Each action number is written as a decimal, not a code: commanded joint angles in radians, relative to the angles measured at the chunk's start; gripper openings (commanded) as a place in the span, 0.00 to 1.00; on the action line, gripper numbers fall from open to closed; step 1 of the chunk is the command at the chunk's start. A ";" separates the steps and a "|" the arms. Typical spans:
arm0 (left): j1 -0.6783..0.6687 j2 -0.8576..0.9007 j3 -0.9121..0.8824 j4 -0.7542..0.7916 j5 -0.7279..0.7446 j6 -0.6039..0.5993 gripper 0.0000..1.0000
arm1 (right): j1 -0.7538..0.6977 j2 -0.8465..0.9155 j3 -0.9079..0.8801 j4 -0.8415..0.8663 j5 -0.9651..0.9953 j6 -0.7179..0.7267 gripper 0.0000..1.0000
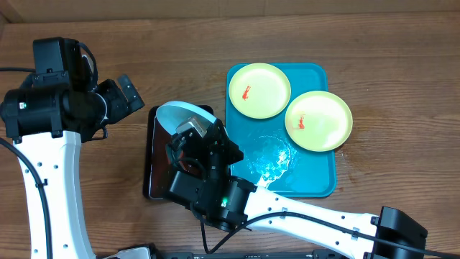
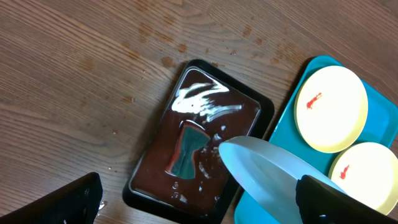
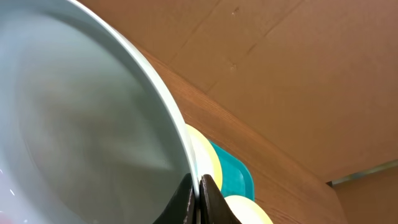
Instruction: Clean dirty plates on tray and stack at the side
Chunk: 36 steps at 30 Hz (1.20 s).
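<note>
Left gripper (image 1: 126,96) is held wide open, aloft. Right gripper (image 3: 198,200) is clamped on the pale blue plate (image 3: 81,112) at its rim.

From my left wrist feed, the dark tray (image 2: 160,149) sits mid-frame on the wooden table (image 2: 74,74), its wet brown floor marked with white streaks (image 2: 202,102) and a teal patch (image 2: 186,149) I can't identify. A pale blue plate (image 2: 267,174) hangs tilted over the dark tray's lower right corner. Just right of the dark tray lies the turquoise tray (image 2: 281,134), carrying two yellow-green plates (image 2: 331,109), the farther one with a red smear (image 2: 311,99). My left gripper (image 2: 198,183) is spread wide, its fingers (image 2: 68,202) aloft to the left of the dark tray.
</note>
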 commanded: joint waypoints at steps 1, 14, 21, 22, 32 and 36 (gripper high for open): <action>0.005 -0.005 0.016 0.003 -0.014 0.011 1.00 | 0.006 -0.039 0.031 0.009 0.023 0.003 0.04; 0.005 -0.005 0.016 0.003 -0.014 0.011 1.00 | 0.006 -0.039 0.031 0.009 0.023 0.003 0.04; 0.005 -0.005 0.016 0.003 -0.014 0.011 1.00 | 0.006 -0.039 0.031 0.008 0.023 0.003 0.04; 0.005 -0.005 0.016 0.003 -0.014 0.011 1.00 | 0.006 -0.039 0.031 0.009 0.023 0.003 0.04; 0.005 -0.005 0.016 0.003 -0.014 0.011 1.00 | -0.021 -0.038 0.031 0.006 -0.066 0.126 0.04; 0.005 -0.005 0.016 0.003 -0.014 0.011 1.00 | -0.084 -0.040 0.034 0.013 -0.293 0.177 0.04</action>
